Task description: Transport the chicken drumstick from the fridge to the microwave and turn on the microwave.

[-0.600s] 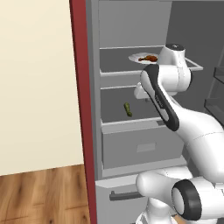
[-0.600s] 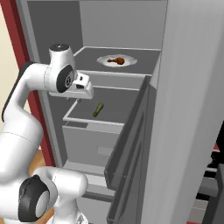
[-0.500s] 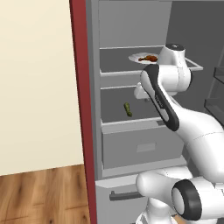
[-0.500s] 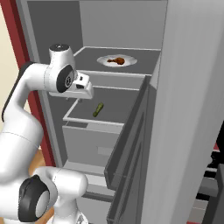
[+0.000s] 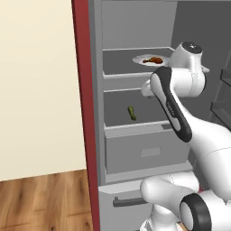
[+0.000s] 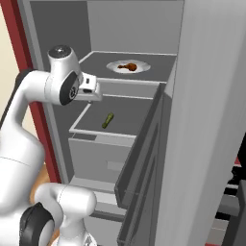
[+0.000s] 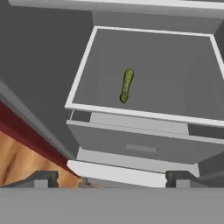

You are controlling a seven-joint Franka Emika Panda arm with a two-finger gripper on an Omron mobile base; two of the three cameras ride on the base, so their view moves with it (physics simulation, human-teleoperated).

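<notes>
The fridge (image 5: 135, 27) stands open. On its upper shelf a white plate (image 6: 113, 67) carries the reddish-brown chicken drumstick (image 5: 153, 60) (image 6: 128, 67). My hand (image 6: 89, 87) hovers in front of the fridge, just below the upper shelf's front edge and left of the drumstick. It points down at the lower shelf. In the hand view my gripper (image 7: 111, 180) is open, its fingertips (image 7: 43, 178) wide apart with nothing between them. The microwave is out of view.
A small green vegetable (image 5: 131, 113) (image 7: 126, 85) lies on the lower shelf, above a closed drawer (image 5: 149, 151). The fridge door with its racks (image 6: 144, 158) swings out on the right. A red cabinet panel (image 5: 83, 90) borders the fridge's left side, over a wooden floor (image 5: 40, 198).
</notes>
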